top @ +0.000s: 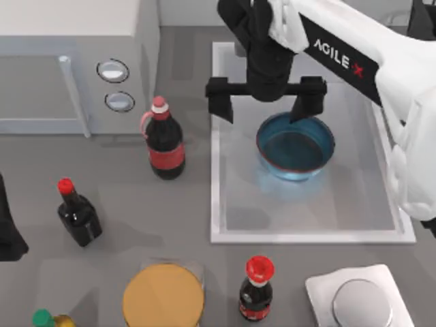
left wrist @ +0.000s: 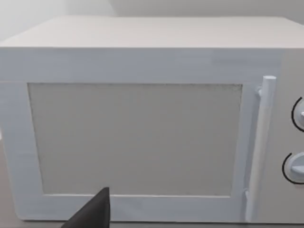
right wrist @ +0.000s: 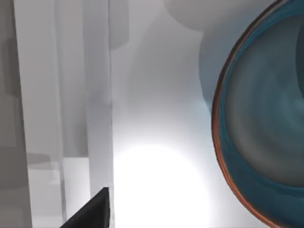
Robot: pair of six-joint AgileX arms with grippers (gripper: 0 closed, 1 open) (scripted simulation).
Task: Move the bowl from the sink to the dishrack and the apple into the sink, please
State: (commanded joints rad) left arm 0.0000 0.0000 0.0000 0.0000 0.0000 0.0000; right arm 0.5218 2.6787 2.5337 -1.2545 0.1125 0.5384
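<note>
Right gripper [top: 266,102] spread wide over sink [top: 216,204], one finger [top: 305,102] at bowl [top: 296,146] rim; left gripper [top: 10,231] parked at table's left edge, state unclear

Grey counter [top: 136,204] bearing: microwave [top: 68,61] at ten o'clock, sink [top: 216,170] at two, bottles (three red-capped) [top: 165,146] centrally, orange disc [top: 163,298] at six, square plate [top: 320,289] at five.

Kitchen: microwave [top: 75,65], sink [top: 303,235].
</note>
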